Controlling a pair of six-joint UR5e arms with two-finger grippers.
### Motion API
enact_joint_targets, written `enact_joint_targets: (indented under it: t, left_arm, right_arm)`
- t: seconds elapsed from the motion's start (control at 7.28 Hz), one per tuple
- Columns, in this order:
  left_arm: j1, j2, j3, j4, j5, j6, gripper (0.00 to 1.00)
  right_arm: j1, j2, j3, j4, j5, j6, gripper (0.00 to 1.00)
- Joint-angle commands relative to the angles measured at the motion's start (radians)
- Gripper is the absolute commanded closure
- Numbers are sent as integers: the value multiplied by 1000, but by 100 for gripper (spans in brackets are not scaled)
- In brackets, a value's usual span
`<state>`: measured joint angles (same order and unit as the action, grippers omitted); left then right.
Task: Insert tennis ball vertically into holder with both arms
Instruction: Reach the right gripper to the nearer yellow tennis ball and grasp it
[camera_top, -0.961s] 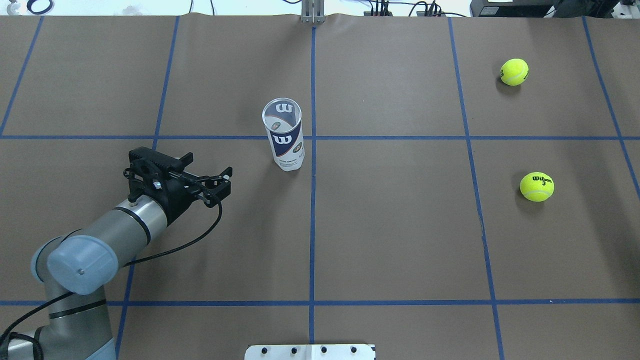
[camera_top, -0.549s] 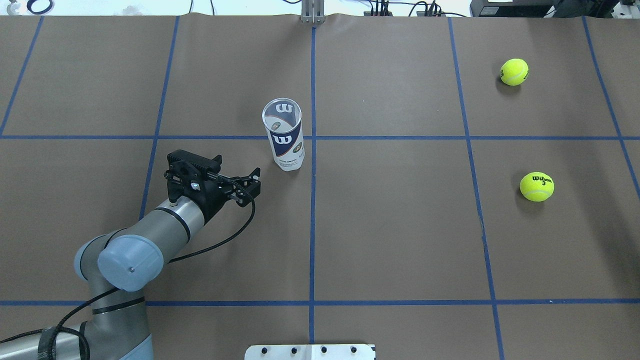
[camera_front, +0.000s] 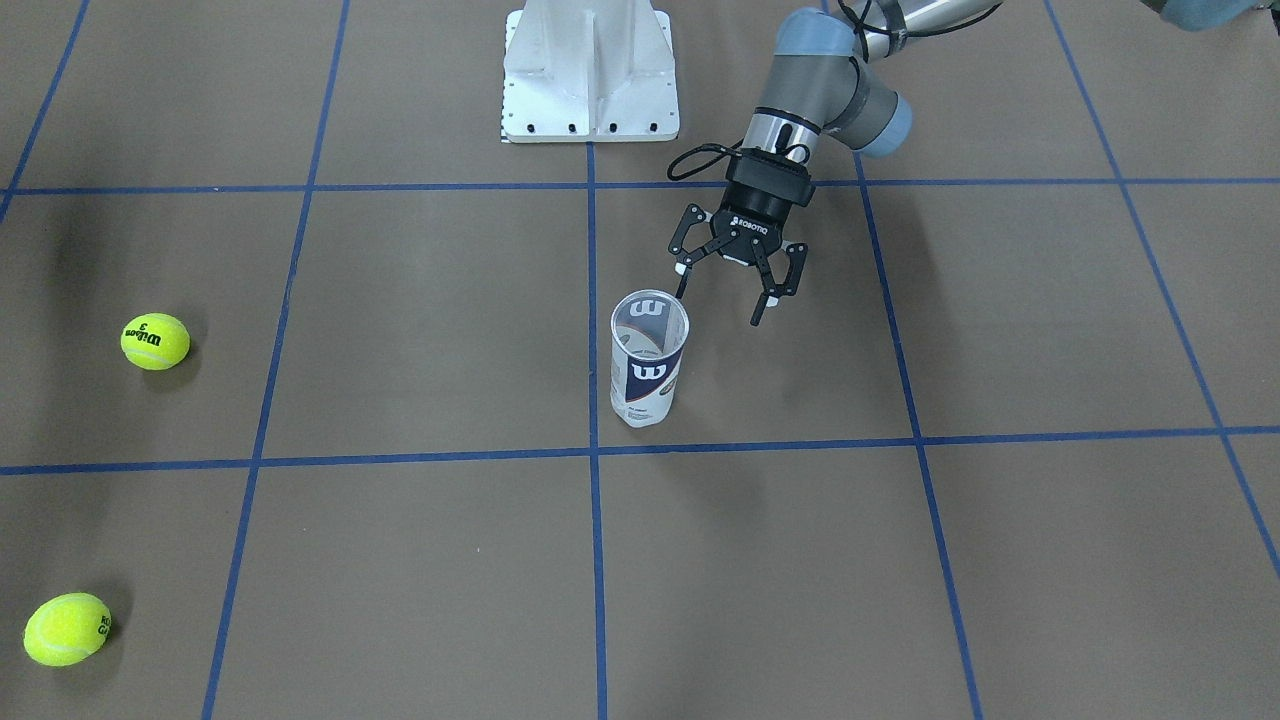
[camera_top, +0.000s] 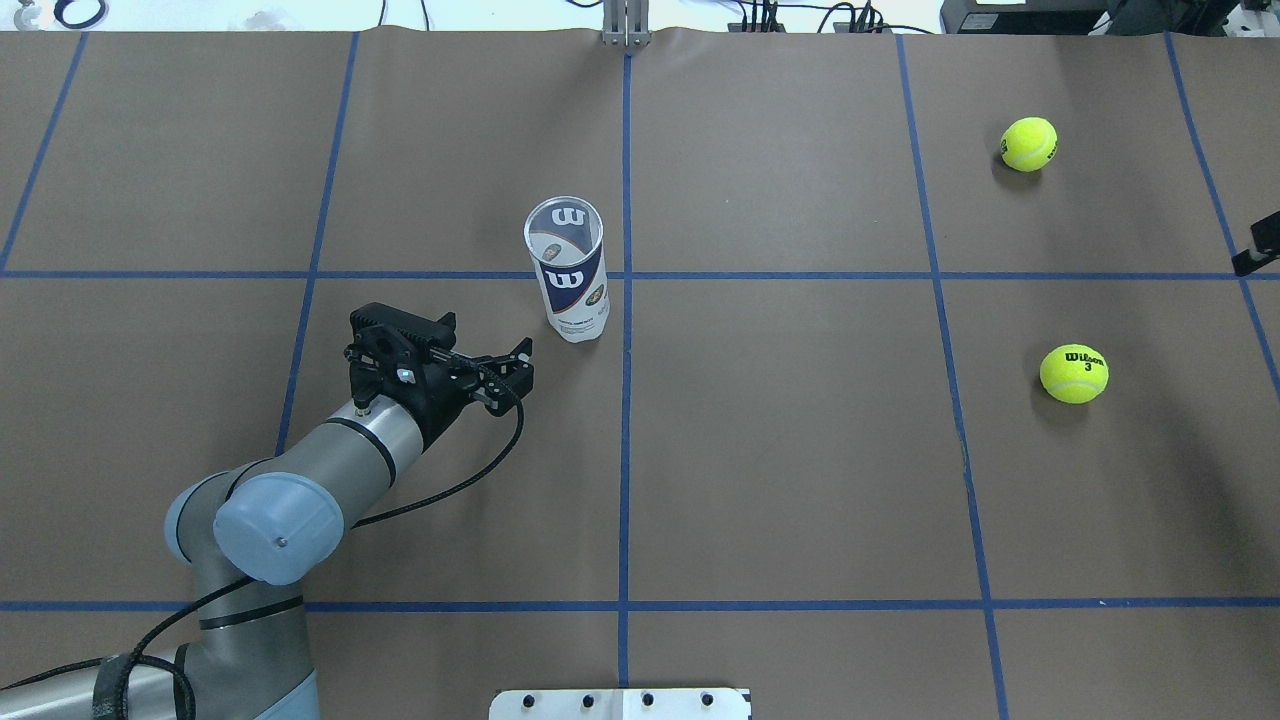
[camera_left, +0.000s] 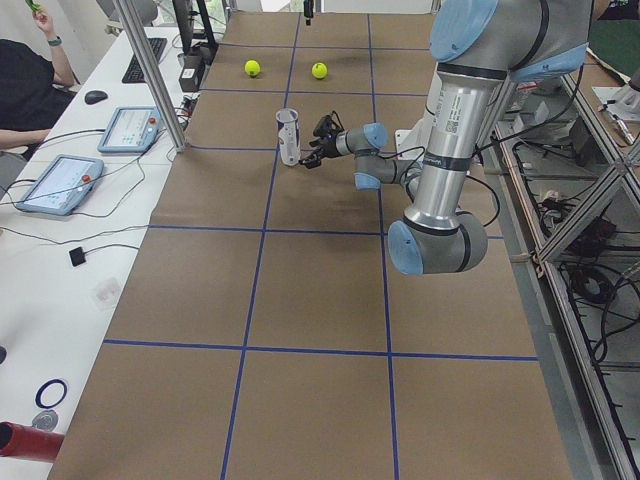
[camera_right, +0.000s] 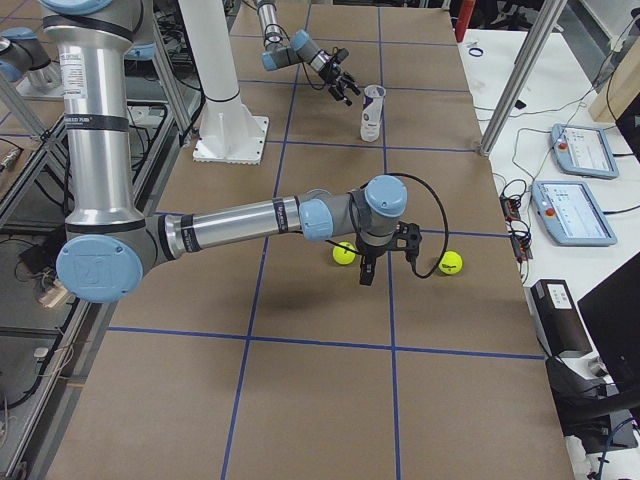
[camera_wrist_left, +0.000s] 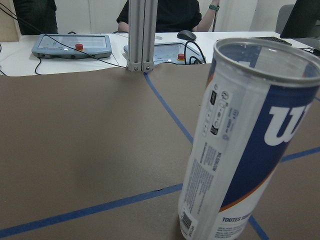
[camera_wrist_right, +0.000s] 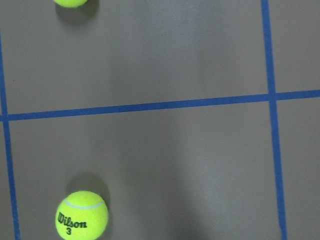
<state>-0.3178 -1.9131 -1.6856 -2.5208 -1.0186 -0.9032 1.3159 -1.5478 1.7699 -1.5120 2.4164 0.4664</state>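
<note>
Toward the overhead view's left, the left gripper (camera_front: 722, 300), marked ROBOTIQ, hangs with its fingers spread wide and empty. It is just beside the holder (camera_top: 568, 275) and does not touch it. That holder stands upright on the brown table (camera_top: 800, 480), mouth open upward, close to the centre blue tape line (camera_top: 625, 450). Its navy and white label bears a white "W", and the left wrist view reads "TOUTES SUR" near its foot. Well to the right lie the nearer tennis ball (camera_top: 1073, 373), printed "Wilson 3", and the farther tennis ball (camera_top: 1028, 143), its writing too small to read. The right gripper (camera_right: 372, 262) hangs over the table between them; it is open. Since half a second ago the left gripper has edged closer to the holder, and a black part has entered at the overhead view's right edge. The holder and both balls lie unmoved.
</note>
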Motion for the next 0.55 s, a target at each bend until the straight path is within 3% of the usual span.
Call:
enact_joint_targets:
  t: [0.0,0.41]
  left_arm:
    - [0,-3,4,1,0,1,2]
    - [-1,0,10,1,0,9,2]
  right_arm:
    - [-140,3,8,168,-29,244,1]
    - [-254,35,-27,207,-120,270,1]
